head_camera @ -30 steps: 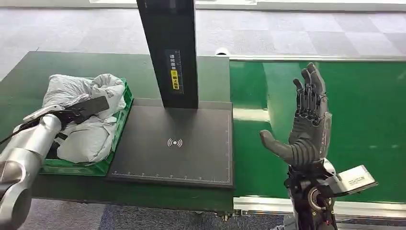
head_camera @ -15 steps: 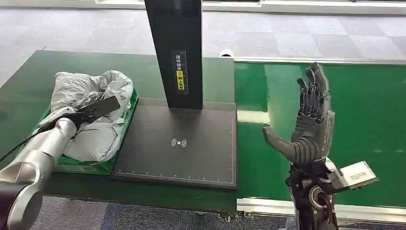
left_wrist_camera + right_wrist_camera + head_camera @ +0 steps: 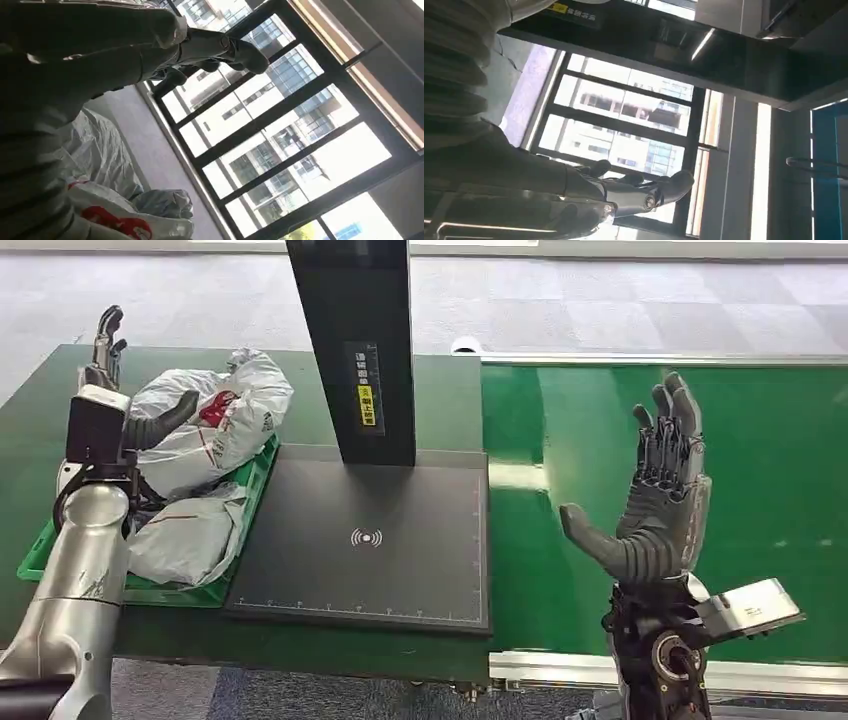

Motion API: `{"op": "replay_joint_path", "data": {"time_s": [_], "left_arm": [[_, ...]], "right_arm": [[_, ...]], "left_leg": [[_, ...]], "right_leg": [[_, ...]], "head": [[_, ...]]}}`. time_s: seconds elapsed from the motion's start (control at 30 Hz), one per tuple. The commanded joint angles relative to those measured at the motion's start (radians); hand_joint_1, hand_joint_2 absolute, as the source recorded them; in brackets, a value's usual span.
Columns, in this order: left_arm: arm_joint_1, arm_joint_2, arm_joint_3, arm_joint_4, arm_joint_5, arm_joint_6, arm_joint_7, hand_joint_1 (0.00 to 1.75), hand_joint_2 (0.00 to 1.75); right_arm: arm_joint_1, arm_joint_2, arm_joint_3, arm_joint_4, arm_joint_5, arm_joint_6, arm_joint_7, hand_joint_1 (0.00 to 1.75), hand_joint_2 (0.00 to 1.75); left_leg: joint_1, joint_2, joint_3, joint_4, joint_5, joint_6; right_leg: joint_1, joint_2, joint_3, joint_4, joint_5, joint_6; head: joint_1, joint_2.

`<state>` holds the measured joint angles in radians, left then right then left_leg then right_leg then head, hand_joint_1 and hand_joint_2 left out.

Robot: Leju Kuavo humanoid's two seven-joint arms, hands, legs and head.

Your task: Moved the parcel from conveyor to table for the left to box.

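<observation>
Grey-white plastic parcels lie heaped in a green crate [image 3: 176,592] on the left of the table. The top parcel [image 3: 222,418] has a red mark and also appears in the left wrist view [image 3: 117,217]. My left hand [image 3: 112,392] stands upright beside that parcel, fingers apart and pointing up, thumb reaching toward the bag, holding nothing. In the left wrist view its fingers [image 3: 220,47] are spread against the windows. My right hand [image 3: 658,495] is raised over the green conveyor belt [image 3: 770,450], palm open and empty, with its fingers [image 3: 644,192] spread.
A black scanner plate [image 3: 365,540] with a tall black post [image 3: 350,330] sits between the crate and the belt. The belt's metal front rail [image 3: 560,670] runs below my right wrist. The dark green table [image 3: 40,415] extends left and behind the crate.
My left arm has lifted off the parcels and now stands upright at the crate's far left. The red-marked parcel now shows on top of the heap. The right hand has barely moved.
</observation>
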<state>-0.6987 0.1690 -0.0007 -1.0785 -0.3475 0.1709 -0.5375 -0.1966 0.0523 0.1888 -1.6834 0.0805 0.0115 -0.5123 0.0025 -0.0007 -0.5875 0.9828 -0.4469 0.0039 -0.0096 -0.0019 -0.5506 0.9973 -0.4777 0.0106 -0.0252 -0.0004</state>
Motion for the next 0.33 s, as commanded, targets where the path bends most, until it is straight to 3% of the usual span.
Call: {"op": "replay_joint_path", "data": {"time_s": [0.03,0.1,0.17,0.3,0.33], "left_arm": [[0.029,-0.034,0.082,-0.104,0.057,0.132,-0.1,0.0,1.75],[0.124,-0.038,0.11,-0.352,0.09,0.416,-0.161,0.0,1.75],[0.224,-0.011,0.088,-0.554,0.13,0.507,-0.161,0.0,1.75],[0.315,-0.035,0.025,-0.781,0.062,0.527,-0.161,0.0,1.75],[0.347,-0.02,-0.062,-0.834,0.061,0.527,-0.161,0.0,1.75]], "right_arm": [[-0.009,-0.02,0.012,0.026,-0.01,-0.005,-0.009,0.0,1.75],[-0.002,-0.03,0.036,0.027,-0.022,-0.012,-0.013,0.0,1.75],[0.005,-0.035,0.049,0.038,-0.029,-0.026,-0.018,0.0,1.75],[0.017,-0.048,0.053,0.04,-0.033,-0.043,-0.027,0.0,1.75],[0.013,-0.051,0.05,0.039,-0.034,-0.046,-0.026,0.0,1.75]], "left_leg": [[0.001,0.0,0.0,-0.001,0.001,0.0],[0.001,0.001,0.0,0.0,0.0,0.0],[0.001,0.005,0.0,0.0,-0.001,0.0],[0.001,0.004,0.0,-0.001,-0.002,-0.001],[0.002,0.003,-0.001,-0.001,-0.002,-0.001]], "right_leg": [[0.001,0.0,0.0,-0.002,0.001,0.0],[0.001,0.001,0.0,-0.001,0.001,0.0],[0.001,0.005,0.0,-0.002,0.001,0.0],[0.001,0.004,-0.001,-0.002,0.0,0.0],[0.002,0.003,0.0,-0.003,0.0,0.0]], "head": [[0.0,0.0],[0.0,0.0],[0.0,0.0],[-0.001,0.0],[0.0,0.0]]}}
